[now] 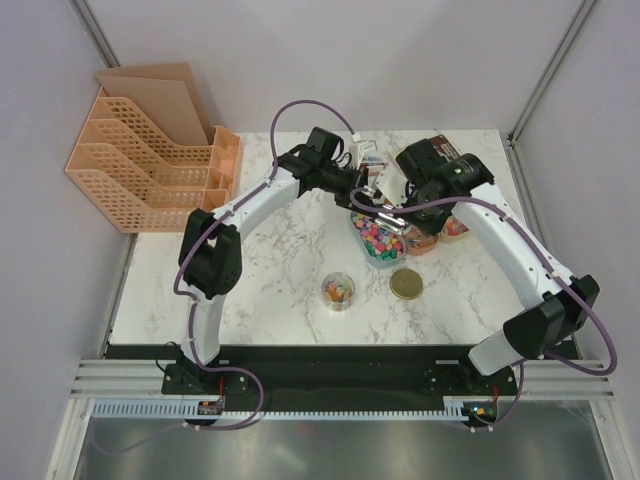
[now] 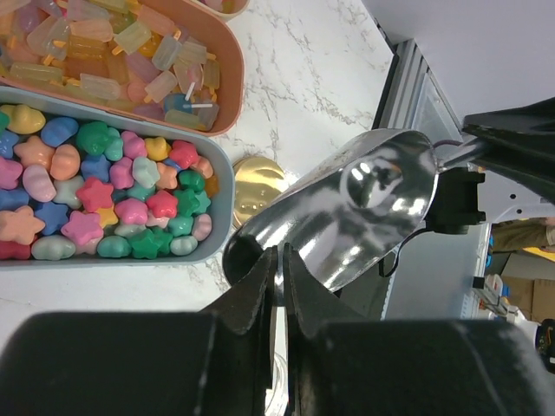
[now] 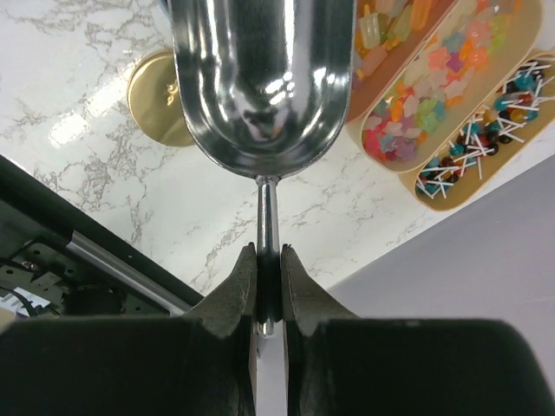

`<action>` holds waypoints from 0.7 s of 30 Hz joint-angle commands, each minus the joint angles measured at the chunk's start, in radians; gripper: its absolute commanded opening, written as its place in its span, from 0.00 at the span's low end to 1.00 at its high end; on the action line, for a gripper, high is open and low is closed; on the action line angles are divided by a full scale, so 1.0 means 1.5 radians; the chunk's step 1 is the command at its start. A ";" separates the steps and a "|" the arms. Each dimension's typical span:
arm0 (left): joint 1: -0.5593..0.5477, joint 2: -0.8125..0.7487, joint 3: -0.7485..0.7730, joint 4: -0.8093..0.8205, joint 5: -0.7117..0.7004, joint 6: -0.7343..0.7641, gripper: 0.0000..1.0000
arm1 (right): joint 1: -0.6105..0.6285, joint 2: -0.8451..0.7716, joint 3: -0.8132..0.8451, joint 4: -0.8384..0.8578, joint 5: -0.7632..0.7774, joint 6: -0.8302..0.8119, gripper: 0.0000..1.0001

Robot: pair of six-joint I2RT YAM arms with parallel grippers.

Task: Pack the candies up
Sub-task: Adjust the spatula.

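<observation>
The candies (image 1: 380, 238) fill several oval trays at the back middle of the table. In the left wrist view, star and blob sweets (image 2: 95, 191) lie in a blue tray (image 2: 221, 186), with wrapped pastel ones (image 2: 130, 61) in a pink tray. Pale star sweets (image 3: 434, 95) and lollipops (image 3: 494, 130) show in the right wrist view. My right gripper (image 3: 269, 251) is shut on the handle of an empty steel scoop (image 3: 260, 78). My left gripper (image 2: 279, 256) is shut on the scoop's front rim (image 2: 364, 208). The scoop hangs above the trays (image 1: 378, 212).
A small clear jar (image 1: 338, 290) holding a few sweets stands in front of the trays. A flat gold lid (image 1: 406, 284) lies to its right. An orange file organiser (image 1: 150, 165) stands at the back left. A white box (image 1: 368, 155) sits behind the grippers.
</observation>
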 commanded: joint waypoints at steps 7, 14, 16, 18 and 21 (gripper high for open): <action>-0.020 0.002 0.003 0.008 -0.007 -0.004 0.12 | 0.002 -0.047 0.089 -0.002 -0.038 0.009 0.00; -0.026 -0.001 0.001 0.008 -0.015 0.000 0.13 | -0.016 -0.039 0.096 0.008 -0.032 0.034 0.00; -0.027 -0.001 0.001 0.010 -0.014 -0.001 0.13 | -0.022 -0.038 0.097 0.010 -0.028 0.040 0.00; -0.029 0.000 0.002 0.011 -0.015 -0.002 0.14 | -0.029 -0.036 0.096 0.010 -0.017 0.050 0.00; -0.030 0.000 0.005 0.012 -0.017 -0.005 0.18 | -0.047 -0.035 0.101 0.011 -0.013 0.064 0.00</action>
